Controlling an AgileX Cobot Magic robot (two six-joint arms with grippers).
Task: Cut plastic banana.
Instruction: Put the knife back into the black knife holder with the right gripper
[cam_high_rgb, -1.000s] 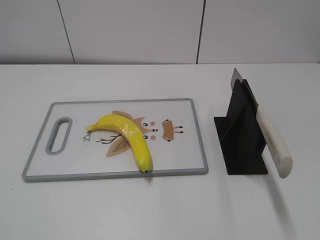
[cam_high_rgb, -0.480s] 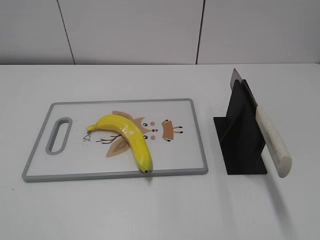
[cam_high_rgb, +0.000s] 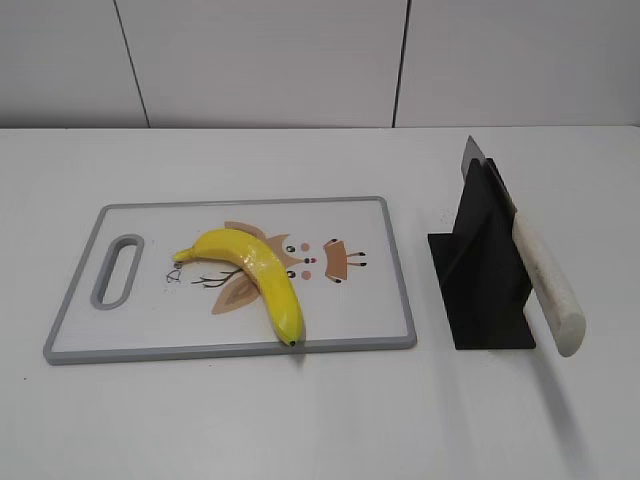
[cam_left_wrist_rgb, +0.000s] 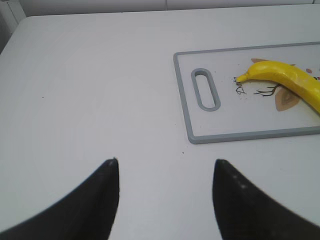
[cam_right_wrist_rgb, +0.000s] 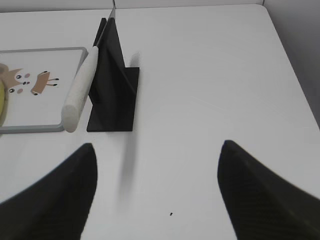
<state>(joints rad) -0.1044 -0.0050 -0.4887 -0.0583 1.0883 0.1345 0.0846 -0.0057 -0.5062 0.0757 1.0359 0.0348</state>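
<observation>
The plastic banana (cam_high_rgb: 255, 272) is yellow and curved and lies on a white cutting board (cam_high_rgb: 380, 325) with a grey rim; it also shows in the left wrist view (cam_left_wrist_rgb: 285, 77). A knife with a white handle (cam_high_rgb: 547, 280) rests slanted in a black stand (cam_high_rgb: 485, 290), also in the right wrist view (cam_right_wrist_rgb: 80, 92). My left gripper (cam_left_wrist_rgb: 165, 165) is open and empty over bare table, well left of the board. My right gripper (cam_right_wrist_rgb: 157, 150) is open and empty, near the table's front, right of the stand. Neither gripper shows in the exterior view.
The cutting board has a handle slot (cam_high_rgb: 118, 270) at its left end and a cartoon print in the middle. The white table (cam_high_rgb: 320, 420) ends at a white wall behind. The table's right edge (cam_right_wrist_rgb: 290, 60) shows in the right wrist view.
</observation>
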